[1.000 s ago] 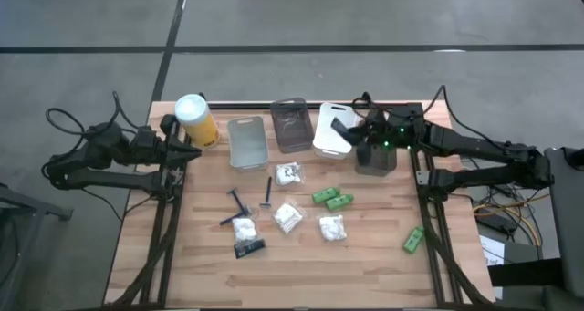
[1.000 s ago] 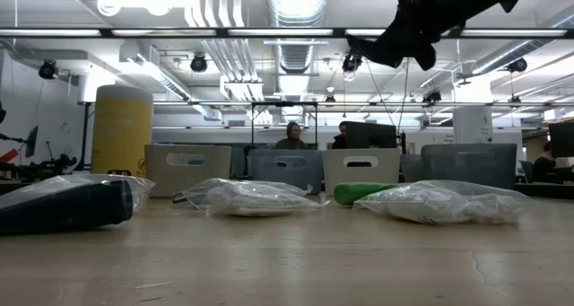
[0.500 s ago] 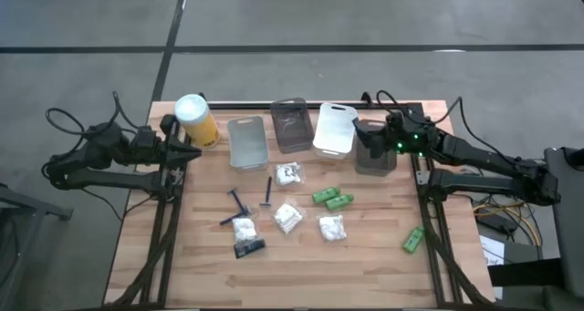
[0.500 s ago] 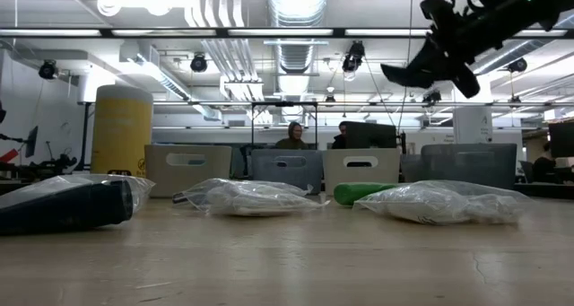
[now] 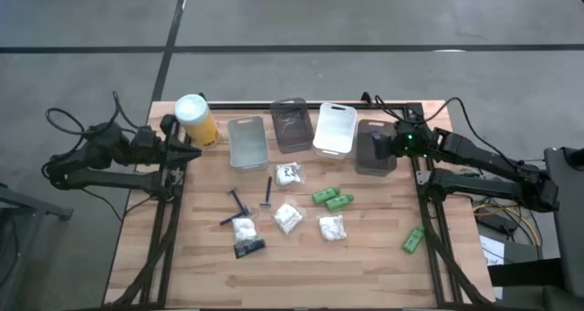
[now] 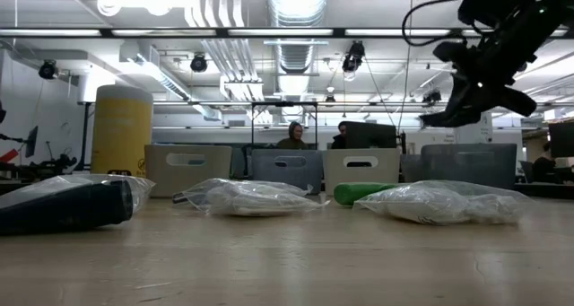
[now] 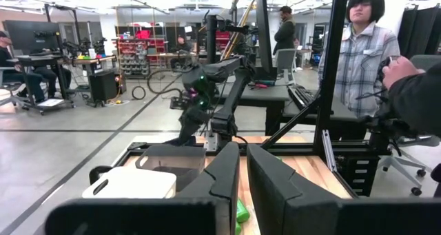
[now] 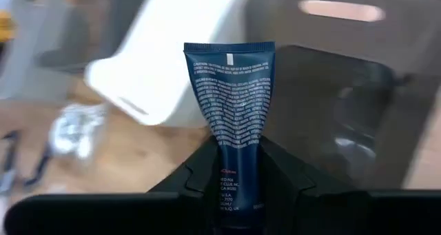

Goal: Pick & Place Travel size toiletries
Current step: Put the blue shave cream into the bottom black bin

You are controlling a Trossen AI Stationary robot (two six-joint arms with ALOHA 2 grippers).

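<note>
The right end effector [image 8: 238,171], clamped on a dark blue tube [image 8: 233,100], is being swung rightward onto the dark bin [image 5: 372,149]; release is judged imminent.

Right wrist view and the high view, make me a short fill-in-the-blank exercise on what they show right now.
1. The tube clamped in the right tool is dark ___.
2. The bins lined up along the table's far edge number ___.
3. The left tool waits near the yellow canister, whose lid is ___.

Missing words: blue; four; white.
</note>
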